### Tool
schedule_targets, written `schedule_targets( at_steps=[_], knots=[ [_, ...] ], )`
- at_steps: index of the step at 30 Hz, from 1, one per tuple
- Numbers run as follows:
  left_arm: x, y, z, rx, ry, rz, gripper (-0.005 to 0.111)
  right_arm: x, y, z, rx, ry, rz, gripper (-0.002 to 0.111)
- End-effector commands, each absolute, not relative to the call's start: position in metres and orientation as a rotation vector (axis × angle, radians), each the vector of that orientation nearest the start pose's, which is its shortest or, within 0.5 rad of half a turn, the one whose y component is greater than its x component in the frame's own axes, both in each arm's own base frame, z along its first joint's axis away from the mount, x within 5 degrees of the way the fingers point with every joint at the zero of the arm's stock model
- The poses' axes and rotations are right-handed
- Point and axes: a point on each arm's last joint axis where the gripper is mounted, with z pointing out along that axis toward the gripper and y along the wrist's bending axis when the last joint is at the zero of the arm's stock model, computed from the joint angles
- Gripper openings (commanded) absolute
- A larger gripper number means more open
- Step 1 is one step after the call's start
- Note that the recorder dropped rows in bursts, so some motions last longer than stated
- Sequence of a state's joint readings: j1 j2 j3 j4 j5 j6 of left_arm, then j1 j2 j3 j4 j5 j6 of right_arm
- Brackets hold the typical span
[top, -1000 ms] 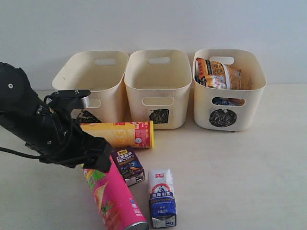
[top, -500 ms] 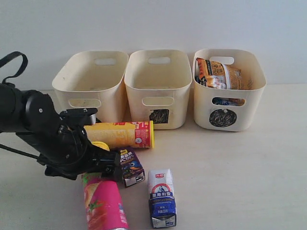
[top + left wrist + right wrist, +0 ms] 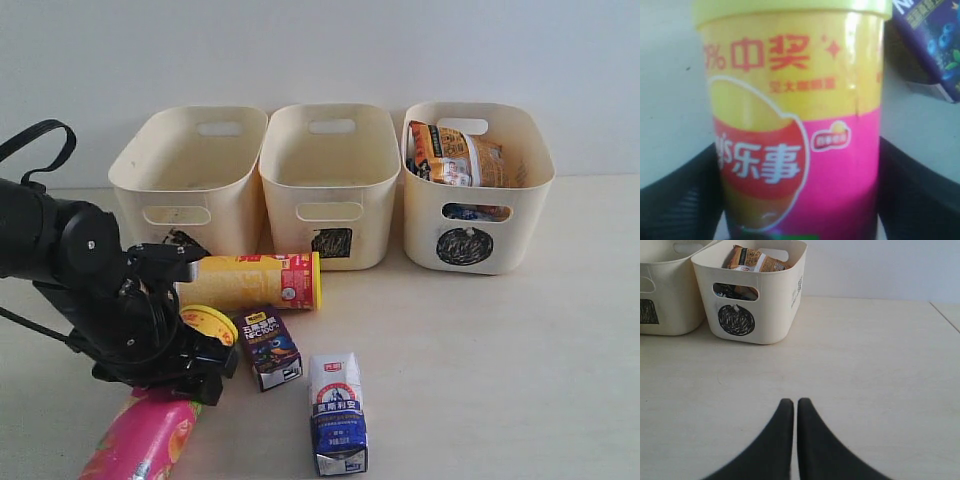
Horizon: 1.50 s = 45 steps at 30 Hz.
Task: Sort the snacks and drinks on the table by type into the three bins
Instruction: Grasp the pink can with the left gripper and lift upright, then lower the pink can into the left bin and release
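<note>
My left gripper [image 3: 185, 375] is shut on the pink chip tube [image 3: 140, 445] at the table's front left. The tube's yellow lid [image 3: 207, 322] points toward the bins, and its pink body runs off the lower edge. In the left wrist view the tube [image 3: 795, 125] fills the frame, with a dark finger [image 3: 675, 195] against each side. The yellow chip tube [image 3: 255, 280] lies on its side before the bins. Beside the gripper stand the purple carton [image 3: 268, 347] and the white-blue carton [image 3: 337, 410]. My right gripper [image 3: 791, 402] is shut and empty over bare table [image 3: 865, 380].
Three cream bins stand in a row at the back: the left one [image 3: 190, 170], the square-marked middle one [image 3: 330, 180], and the circle-marked right one [image 3: 480, 200]. The right one holds an orange bag [image 3: 455, 150] with a blue bag beneath it. The purple carton [image 3: 930, 45] lies close to the tube's lid.
The left arm has swung the pink tube round. Its base moved from the front centre to the front left, and its lid sank slightly. The jaws have narrowed onto it.
</note>
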<state>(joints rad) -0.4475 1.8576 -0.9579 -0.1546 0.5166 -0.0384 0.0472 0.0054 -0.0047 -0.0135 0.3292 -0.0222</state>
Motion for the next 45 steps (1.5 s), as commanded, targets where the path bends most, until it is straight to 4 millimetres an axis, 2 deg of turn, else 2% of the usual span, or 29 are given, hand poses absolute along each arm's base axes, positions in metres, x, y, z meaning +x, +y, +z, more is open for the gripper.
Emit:
schedule_targets(
  at_steps=[1, 4, 7, 12, 17, 22, 26, 29, 32, 37, 45],
  knots=[
    [0.289, -0.146, 0.129, 0.469, 2.915, -0.168, 0.004, 0.054, 0.002, 0.184, -0.063, 1.808, 0.003, 0.000],
    [0.289, -0.146, 0.140, 0.460, 2.881, -0.183, 0.004, 0.054, 0.002, 0.184, -0.063, 1.808, 0.003, 0.000],
    [0.288, -0.145, 0.160, 0.453, 2.822, -0.206, 0.004, 0.054, 0.002, 0.184, -0.063, 1.808, 0.003, 0.000],
    [0.281, -0.143, 0.211, 0.540, 2.773, -0.219, 0.004, 0.054, 0.002, 0.184, -0.063, 1.808, 0.003, 0.000],
    [0.282, -0.143, 0.269, 0.557, 2.633, -0.236, 0.004, 0.054, 0.002, 0.184, -0.061, 1.808, 0.004, 0.000],
    [0.300, -0.138, 0.323, 0.535, 2.506, -0.200, 0.004, 0.054, 0.002, 0.184, -0.061, 1.808, 0.004, 0.000],
    [0.329, -0.125, 0.360, 0.462, 2.393, -0.179, 0.004, 0.054, 0.002, 0.184, -0.061, 1.808, 0.004, 0.000],
    [0.352, -0.118, 0.378, 0.414, 2.312, -0.165, 0.004, 0.054, 0.002, 0.184, -0.061, 1.808, 0.004, 0.000],
    [0.375, -0.115, 0.387, 0.386, 2.215, -0.157, 0.004, 0.054, 0.002, 0.184, -0.061, 1.808, 0.004, 0.000],
    [0.414, -0.115, 0.383, 0.351, 2.116, -0.143, 0.004, 0.054, 0.002, 0.184, -0.061, 1.808, 0.004, 0.000],
    [0.480, -0.115, 0.345, 0.364, 2.130, -0.094, 0.004, 0.054, 0.002, 0.184, -0.061, 1.808, 0.004, 0.000]
  ],
)
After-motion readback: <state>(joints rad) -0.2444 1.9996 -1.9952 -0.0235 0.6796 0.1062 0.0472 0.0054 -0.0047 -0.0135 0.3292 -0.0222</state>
